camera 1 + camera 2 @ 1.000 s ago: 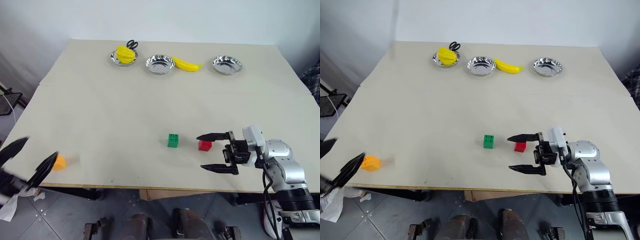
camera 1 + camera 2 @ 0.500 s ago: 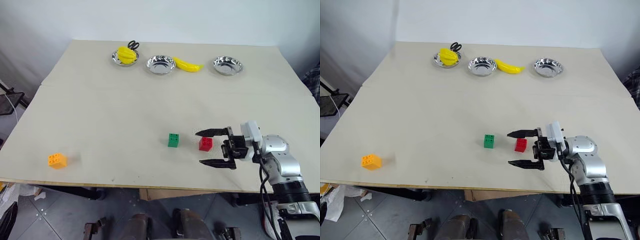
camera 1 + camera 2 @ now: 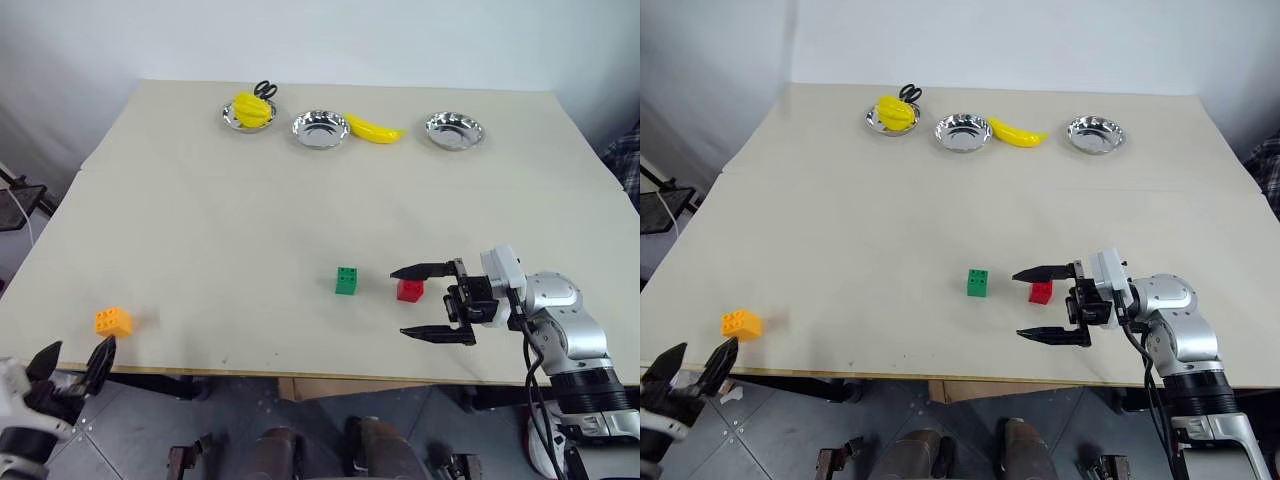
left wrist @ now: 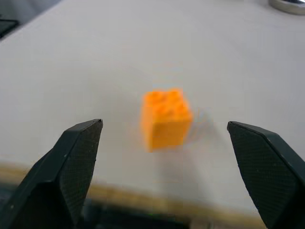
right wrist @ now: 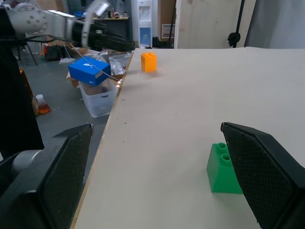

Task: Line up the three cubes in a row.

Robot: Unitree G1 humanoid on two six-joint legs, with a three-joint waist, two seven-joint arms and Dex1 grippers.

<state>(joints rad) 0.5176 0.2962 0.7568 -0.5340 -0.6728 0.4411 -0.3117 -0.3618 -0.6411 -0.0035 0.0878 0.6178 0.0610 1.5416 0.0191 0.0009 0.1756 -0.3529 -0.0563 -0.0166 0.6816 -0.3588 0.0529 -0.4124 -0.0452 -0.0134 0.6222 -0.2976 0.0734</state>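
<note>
Left gripper (image 3: 72, 361): low at the near left corner, just off the table's front edge, fingers spread wide with nothing between them; it points at the orange cube, which sits centred ahead of the two fingers in the left wrist view.
Orange cube (image 3: 113, 321): on the table near the front left edge, studs up, well apart from the other two cubes and just beyond the left gripper.
Table (image 3: 250, 200): pale beige top, front edge nearest the robot.
Green cube (image 3: 347, 281): near the middle of the table's front half, studs up, just left of the red cube with a gap between them.
Red cube (image 3: 410, 290): just right of the green cube, roughly level with it, lying close to the far finger of the right gripper; whether it touches that finger cannot be told.
Right gripper (image 3: 430, 302): over the table at the front right, pointing left toward the green cube, fingers spread wide and gripping nothing.
Far edge, left to right: a steel bowl (image 3: 232, 118) holding a yellow item (image 3: 250, 108), with black scissors (image 3: 264, 89) behind it; a second bowl (image 3: 319, 128); a banana (image 3: 374, 129) just beside it; a third bowl (image 3: 454, 130).
Off the table: blue box (image 5: 89, 69) on a clear tub (image 5: 98, 98) on the floor, in the right wrist view.
</note>
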